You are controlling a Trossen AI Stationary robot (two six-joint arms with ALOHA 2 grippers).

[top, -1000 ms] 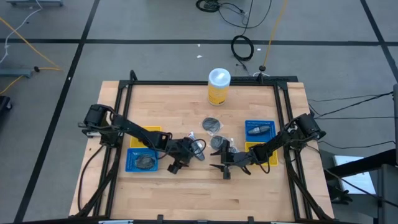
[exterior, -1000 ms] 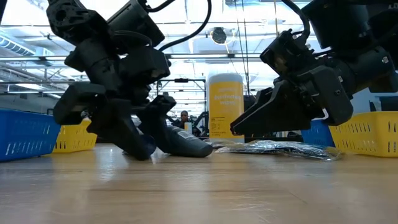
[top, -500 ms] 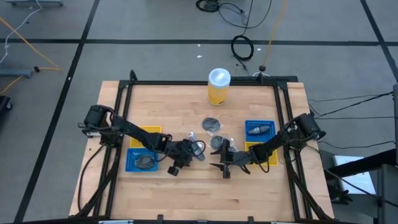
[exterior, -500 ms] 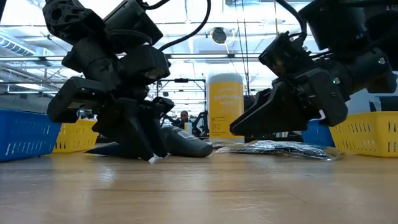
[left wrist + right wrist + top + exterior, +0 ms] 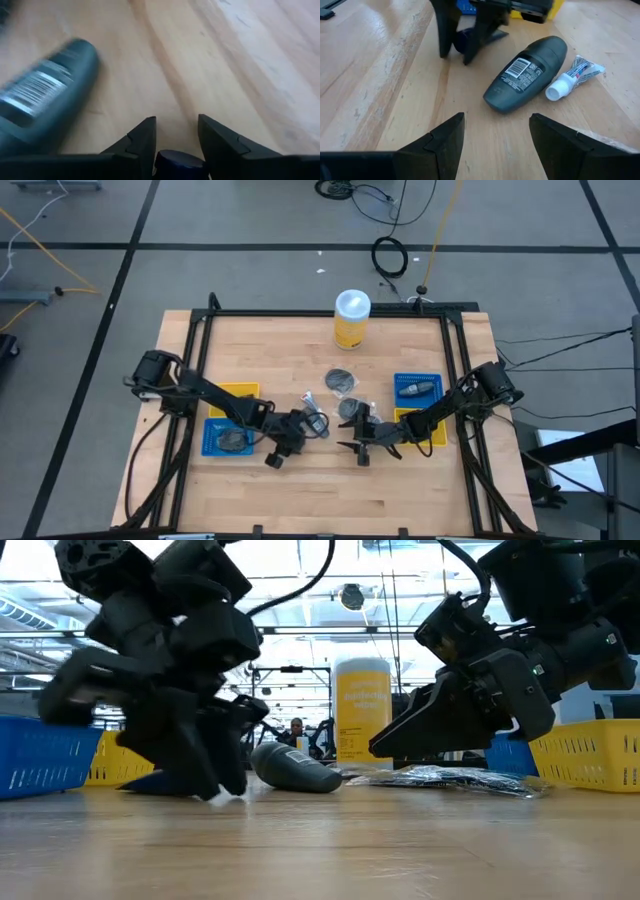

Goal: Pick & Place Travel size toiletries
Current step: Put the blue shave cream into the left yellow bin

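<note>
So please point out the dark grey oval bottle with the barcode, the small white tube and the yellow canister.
dark grey oval bottle (image 5: 526,74), right wrist view, barcode label.
small white tube (image 5: 572,78), right wrist view, tube body.
yellow canister (image 5: 351,328), high view, yellow side wall.

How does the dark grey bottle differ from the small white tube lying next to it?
The dark grey bottle is bigger and thicker than the white tube. The bottle carries a barcode label; the tube has coloured print and a white cap. Both lie on their sides on the table.
</note>
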